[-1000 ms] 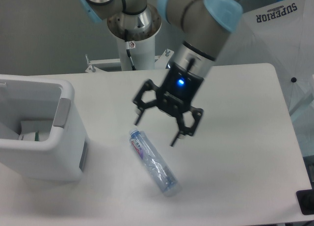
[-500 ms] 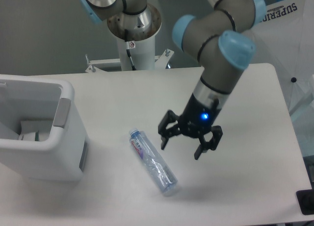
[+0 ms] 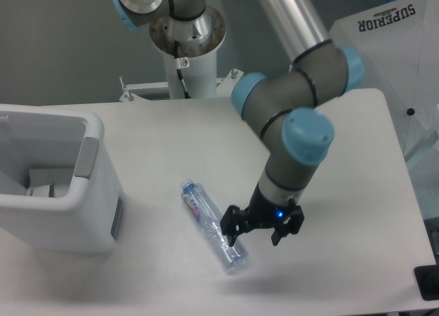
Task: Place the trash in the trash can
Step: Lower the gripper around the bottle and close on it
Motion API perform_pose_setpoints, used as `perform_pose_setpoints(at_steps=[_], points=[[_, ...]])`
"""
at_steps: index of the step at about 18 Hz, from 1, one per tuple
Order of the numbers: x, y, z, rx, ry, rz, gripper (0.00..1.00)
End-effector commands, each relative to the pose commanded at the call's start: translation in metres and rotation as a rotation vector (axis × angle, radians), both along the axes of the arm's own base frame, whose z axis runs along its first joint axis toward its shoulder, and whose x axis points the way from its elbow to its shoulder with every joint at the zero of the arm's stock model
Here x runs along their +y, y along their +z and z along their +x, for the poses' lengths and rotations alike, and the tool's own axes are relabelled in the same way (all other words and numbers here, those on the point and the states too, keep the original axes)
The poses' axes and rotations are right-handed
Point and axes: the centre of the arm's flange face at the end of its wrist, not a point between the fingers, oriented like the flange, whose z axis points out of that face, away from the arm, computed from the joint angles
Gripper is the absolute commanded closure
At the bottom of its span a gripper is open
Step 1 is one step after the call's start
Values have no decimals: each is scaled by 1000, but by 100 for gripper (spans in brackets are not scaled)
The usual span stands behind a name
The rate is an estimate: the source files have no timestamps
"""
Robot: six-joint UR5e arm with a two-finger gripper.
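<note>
Bottle (image 3: 212, 225) of clear plastic, lying flat on the white table (image 3: 343, 158), slanted from upper left to lower right, cap end toward the upper left. Blue-and-red label wrapped near the cap end; lettering on it too small to read. Lower end crossed by the gripper (image 3: 256, 237), hovering or set just over the bottle's lower right part, dark fingers (image 3: 232, 227) spread apart, one at the bottle's body, the other off to the right over bare table. Contact with the plastic impossible to confirm from this angle. Blue light glowing on the wrist just above the fingers.

Well apart to the left, trash can (image 3: 58, 182): white, boxy, rounded corners, grey panel (image 3: 85, 157) at its right rim, left side cut off by the picture's edge. Inside, something pale with a touch of green (image 3: 42, 188), mostly hidden by the wall, not identifiable.

Above, arm (image 3: 295, 110) with grey links and light blue joint caps, upper tube running out of the top edge. Behind, white pedestal (image 3: 185, 62) at the table's far side. At upper right, white fabric (image 3: 391, 49) printed "SUPERIOR" in dark capitals, tilted. At the lower right corner, small black object (image 3: 426, 283), cut off, unclear.
</note>
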Motion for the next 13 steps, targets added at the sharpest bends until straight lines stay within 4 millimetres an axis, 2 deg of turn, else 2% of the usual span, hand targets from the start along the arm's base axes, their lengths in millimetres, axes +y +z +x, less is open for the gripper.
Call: perform_pose_setpoints(at_steps=[3, 5, 8, 13], points=[[1, -18, -1, 8, 15, -56, 0], [9, -32, 7, 21, 7, -100, 0], [11, -40, 7, 15, 4, -113, 0], [24, -71, 23, 12, -3, -179, 0]])
